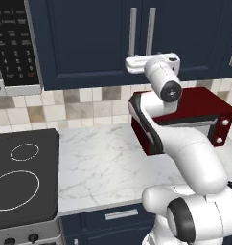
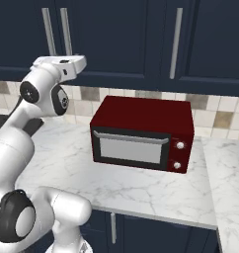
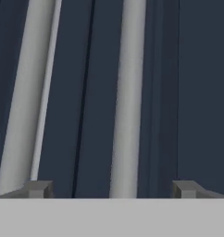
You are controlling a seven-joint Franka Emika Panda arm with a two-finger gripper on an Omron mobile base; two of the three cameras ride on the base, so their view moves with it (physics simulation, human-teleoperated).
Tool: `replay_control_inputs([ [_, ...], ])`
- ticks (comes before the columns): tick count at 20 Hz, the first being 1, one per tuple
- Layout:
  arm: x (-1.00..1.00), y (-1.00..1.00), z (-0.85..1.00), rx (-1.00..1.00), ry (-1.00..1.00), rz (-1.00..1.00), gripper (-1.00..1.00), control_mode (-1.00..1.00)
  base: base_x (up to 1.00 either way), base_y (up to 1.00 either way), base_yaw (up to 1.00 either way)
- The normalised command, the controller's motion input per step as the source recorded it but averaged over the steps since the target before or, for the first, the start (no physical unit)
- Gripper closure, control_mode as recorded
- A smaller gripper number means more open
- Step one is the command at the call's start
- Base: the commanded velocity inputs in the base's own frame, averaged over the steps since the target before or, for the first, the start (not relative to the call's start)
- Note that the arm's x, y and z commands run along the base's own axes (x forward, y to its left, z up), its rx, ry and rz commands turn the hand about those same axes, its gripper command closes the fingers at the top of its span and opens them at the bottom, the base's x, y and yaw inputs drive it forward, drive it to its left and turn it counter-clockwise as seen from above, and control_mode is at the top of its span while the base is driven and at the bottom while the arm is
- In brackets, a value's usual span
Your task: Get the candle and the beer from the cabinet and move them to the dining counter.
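The cabinet (image 1: pixel 89 38) is a dark navy wall unit, and its doors look shut. Two long silver bar handles (image 1: pixel 133 31) run side by side at the seam of the doors. My gripper (image 3: pixel 111 189) stands open right in front of them, and the right-hand handle (image 3: pixel 127 106) rises between its two fingertips (image 3: pixel 37 189). Seen from the base, the white hand (image 1: pixel 151 62) hovers just below the handles (image 2: pixel 66 29), against the cabinet's lower edge. The candle and the beer are hidden. The dining counter is out of view.
A red toaster oven stands on the marble worktop (image 1: pixel 103 162) to the right of the arm. A black cooktop (image 1: pixel 22 177) lies to the left, with a dark control panel (image 1: pixel 12 43) above it. Navy drawer fronts (image 1: pixel 120 215) run below the worktop.
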Motion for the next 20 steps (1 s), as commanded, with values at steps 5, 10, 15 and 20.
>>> replay_control_inputs([
  [5,0.42,0.0,0.0,0.0,0.0,0.0,-1.0,-1.0,0.0,0.0,0.0],
  [10,0.43,0.01,-0.03,0.0,0.0,0.0,1.0,-1.0,0.0,0.0,0.0],
  [15,0.19,0.07,-0.03,0.0,0.01,0.0,1.0,-1.0,0.0,0.0,0.0],
  [20,0.0,0.03,-0.08,-0.02,0.01,0.0,1.0,-1.0,0.0,0.0,0.0],
])
